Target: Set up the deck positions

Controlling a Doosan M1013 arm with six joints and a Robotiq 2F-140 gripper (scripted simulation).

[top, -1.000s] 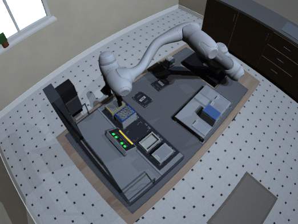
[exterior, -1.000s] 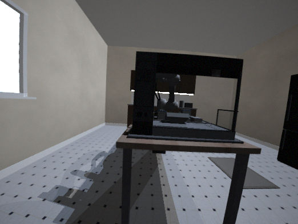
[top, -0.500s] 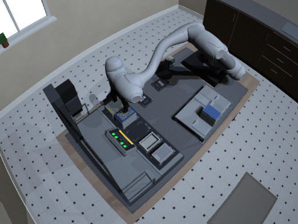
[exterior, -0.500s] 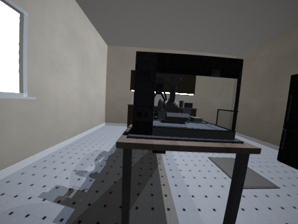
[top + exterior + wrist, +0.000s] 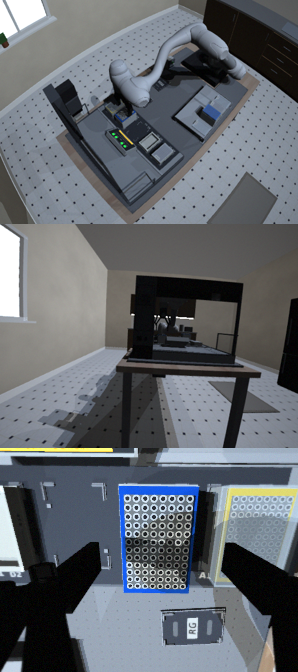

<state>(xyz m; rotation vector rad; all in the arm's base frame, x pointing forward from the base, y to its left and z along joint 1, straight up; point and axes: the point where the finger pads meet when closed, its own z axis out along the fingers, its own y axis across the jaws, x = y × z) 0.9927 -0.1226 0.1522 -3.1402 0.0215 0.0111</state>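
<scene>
My gripper [image 5: 161,556] is open and empty, and hovers over the blue tip rack [image 5: 157,538]. The rack sits uncovered in its deck position, its rows of tips showing, partly in my shadow. In the overhead view the gripper [image 5: 125,110] is above the same rack [image 5: 124,118]. The yellow tip rack [image 5: 257,535] stands in the position to its right in the wrist view, under a pale sheen that may be a clear cover. An empty position [image 5: 139,128], a white open reservoir [image 5: 149,142] and a grey deep-well block [image 5: 162,152] follow along the deck.
The RG nest [image 5: 192,627] lies just in front of the blue rack. A box with green lights [image 5: 120,141] stands beside the deck. The shelf unit [image 5: 204,112] to the right holds a blue item [image 5: 212,112] and pale labware. The dark gantry frame [image 5: 185,290] spans the table.
</scene>
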